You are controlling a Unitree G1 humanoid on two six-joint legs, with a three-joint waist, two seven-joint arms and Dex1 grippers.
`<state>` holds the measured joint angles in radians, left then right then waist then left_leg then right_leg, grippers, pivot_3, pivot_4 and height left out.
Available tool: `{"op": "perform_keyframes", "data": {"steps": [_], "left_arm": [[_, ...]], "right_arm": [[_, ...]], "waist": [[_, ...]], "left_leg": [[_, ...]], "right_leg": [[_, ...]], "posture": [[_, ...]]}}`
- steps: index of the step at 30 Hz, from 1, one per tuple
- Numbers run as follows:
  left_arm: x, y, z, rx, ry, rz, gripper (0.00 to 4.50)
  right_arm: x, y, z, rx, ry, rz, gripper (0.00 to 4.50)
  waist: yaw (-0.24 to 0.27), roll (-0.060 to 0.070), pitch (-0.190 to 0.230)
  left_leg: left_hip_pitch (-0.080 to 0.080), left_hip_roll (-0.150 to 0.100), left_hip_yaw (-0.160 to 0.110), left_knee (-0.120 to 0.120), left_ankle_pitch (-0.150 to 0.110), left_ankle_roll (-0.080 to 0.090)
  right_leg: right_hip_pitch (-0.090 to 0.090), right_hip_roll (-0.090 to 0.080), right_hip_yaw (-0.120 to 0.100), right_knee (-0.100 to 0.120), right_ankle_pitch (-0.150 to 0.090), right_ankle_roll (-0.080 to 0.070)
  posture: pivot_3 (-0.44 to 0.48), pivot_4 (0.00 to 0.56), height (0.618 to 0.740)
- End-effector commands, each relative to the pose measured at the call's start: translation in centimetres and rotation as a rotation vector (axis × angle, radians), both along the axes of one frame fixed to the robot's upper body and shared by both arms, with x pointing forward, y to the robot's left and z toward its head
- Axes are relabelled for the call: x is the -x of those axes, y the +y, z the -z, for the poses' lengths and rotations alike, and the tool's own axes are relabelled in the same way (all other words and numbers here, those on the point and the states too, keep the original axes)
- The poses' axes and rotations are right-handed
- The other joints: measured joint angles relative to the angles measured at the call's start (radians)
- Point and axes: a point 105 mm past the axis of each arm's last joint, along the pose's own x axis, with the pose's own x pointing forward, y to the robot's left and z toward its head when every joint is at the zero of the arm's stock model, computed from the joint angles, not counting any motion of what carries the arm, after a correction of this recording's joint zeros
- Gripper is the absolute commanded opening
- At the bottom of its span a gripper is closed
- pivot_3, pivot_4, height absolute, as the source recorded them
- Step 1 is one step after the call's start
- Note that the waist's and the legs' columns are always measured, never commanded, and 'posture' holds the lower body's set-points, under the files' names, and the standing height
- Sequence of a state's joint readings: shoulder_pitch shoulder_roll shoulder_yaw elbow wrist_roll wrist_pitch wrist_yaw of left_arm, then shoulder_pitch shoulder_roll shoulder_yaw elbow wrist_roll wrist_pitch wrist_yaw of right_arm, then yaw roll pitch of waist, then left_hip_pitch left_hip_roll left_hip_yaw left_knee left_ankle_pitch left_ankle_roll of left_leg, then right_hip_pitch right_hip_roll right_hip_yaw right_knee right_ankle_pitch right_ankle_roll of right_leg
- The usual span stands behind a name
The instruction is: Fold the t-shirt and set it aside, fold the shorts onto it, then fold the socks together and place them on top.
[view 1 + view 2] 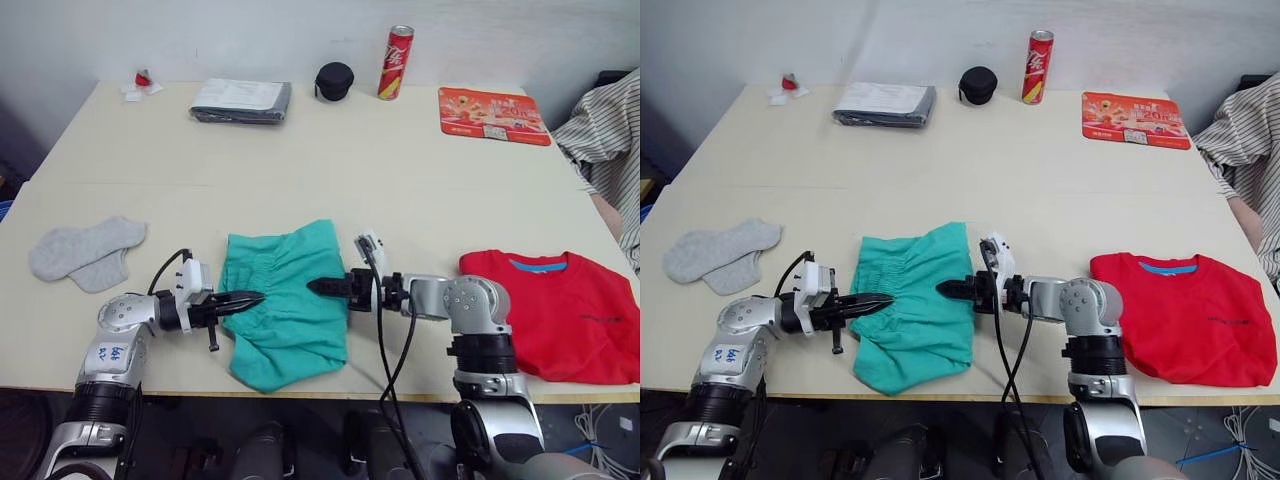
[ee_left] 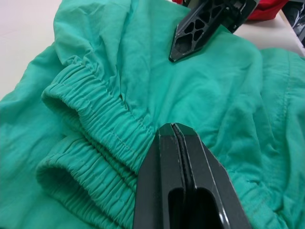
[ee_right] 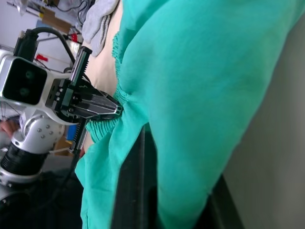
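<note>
1. We see the shorts (image 1: 285, 300) lying bunched near the front edge of the counter (image 1: 330, 160), between the two arms, with the gathered waistband toward the left arm.
2. The left end effector (image 1: 250, 298) has its two black fingers pressed together with no gap; its tip touches the waistband edge of the shorts. We cannot tell whether fabric is pinched between the fingers.
3. The right end effector (image 1: 318, 287) meets the opposite edge of the shorts. In the right wrist view the teal fabric passes between its fingers, so it is clamped on the shorts.
4. The t-shirt (image 1: 560, 315) lies folded at the front right of the counter, well apart from the shorts, neckband facing the rear.
5. The socks (image 1: 85, 252) lie overlapped at the front left of the counter, apart from the shorts.
6. Along the rear edge stand a folded grey cloth (image 1: 241, 100), a black round case (image 1: 334, 81), a red drink can (image 1: 396, 62) and a red printed mat (image 1: 492, 115).
7. A person's striped sleeve (image 1: 605, 120) shows at the right edge.
</note>
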<state>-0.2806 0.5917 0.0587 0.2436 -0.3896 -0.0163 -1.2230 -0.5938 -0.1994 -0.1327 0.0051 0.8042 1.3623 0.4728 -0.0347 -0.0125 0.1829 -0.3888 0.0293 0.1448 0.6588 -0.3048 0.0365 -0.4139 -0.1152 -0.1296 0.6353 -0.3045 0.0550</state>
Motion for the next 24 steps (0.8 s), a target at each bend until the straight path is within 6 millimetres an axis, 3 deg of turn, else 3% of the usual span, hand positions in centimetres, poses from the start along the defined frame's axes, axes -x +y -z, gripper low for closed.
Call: {"op": "perform_keyframes", "data": {"steps": [1, 4, 7, 11, 18, 24], "left_arm": [[0.4, -0.5, -1.5, 0.056, -0.029, 0.02, 0.0], [0.6, -1.0, -2.4, 0.116, -0.019, 0.021, 0.0], [0.9, -1.6, -2.6, 0.13, -0.01, 0.048, 0.0], [0.9, -2.4, -2.9, 0.178, -0.007, 0.072, 0.0], [1.0, -2.7, -2.1, 0.184, 0.022, 0.095, 0.0], [1.2, -2.3, -1.7, 0.173, 0.034, 0.103, 0.0]], "right_arm": [[2.0, -2.2, -3.5, 0.029, -0.193, -0.113, 0.05], [5.4, -4.8, -4.9, 0.199, -0.373, -0.331, 0.05], [6.9, -7.9, -6.4, 0.273, -0.424, -0.396, 0.05], [8.5, -14.0, -8.8, 0.427, -0.423, -0.354, 0.05], [9.1, -22.7, -10.7, 0.637, -0.359, -0.164, 0.05], [10.6, -31.1, -9.0, 0.799, -0.169, 0.003, 0.05]], "waist": [[0.008, 0.001, 0.001], [0.01, 0.003, 0.002], [0.006, 0.003, 0.002], [0.012, 0.003, 0.005], [0.028, 0.001, 0.006], [0.038, 0.001, 0.006]], "left_leg": [[0.0, 0.0, 0.0, 0.0, 0.0, 0.0], [-0.003, -0.001, 0.0, 0.0, -0.002, 0.003], [-0.002, 0.0, 0.0, 0.0, -0.004, 0.003], [-0.002, 0.0, 0.001, -0.001, -0.004, 0.003], [0.0, 0.0, 0.001, 0.002, -0.003, 0.004], [0.0, 0.0, 0.001, 0.003, -0.003, 0.004]], "right_leg": [[0.0, 0.0, 0.0, -0.001, 0.0, 0.0], [0.0, 0.0, 0.0, -0.005, 0.001, 0.002], [0.002, 0.001, -0.002, -0.01, 0.001, 0.004], [0.002, 0.001, -0.001, -0.011, 0.001, 0.004], [0.004, 0.001, 0.0, -0.01, 0.003, 0.006], [0.004, 0.001, 0.0, -0.009, 0.003, 0.006]], "posture": [[0.0, 0.15, 0.74], [0.0, 0.15, 0.74], [0.0, 0.15, 0.74], [0.0, 0.15, 0.74], [0.0, 0.15, 0.74], [0.0, 0.15, 0.74]]}}
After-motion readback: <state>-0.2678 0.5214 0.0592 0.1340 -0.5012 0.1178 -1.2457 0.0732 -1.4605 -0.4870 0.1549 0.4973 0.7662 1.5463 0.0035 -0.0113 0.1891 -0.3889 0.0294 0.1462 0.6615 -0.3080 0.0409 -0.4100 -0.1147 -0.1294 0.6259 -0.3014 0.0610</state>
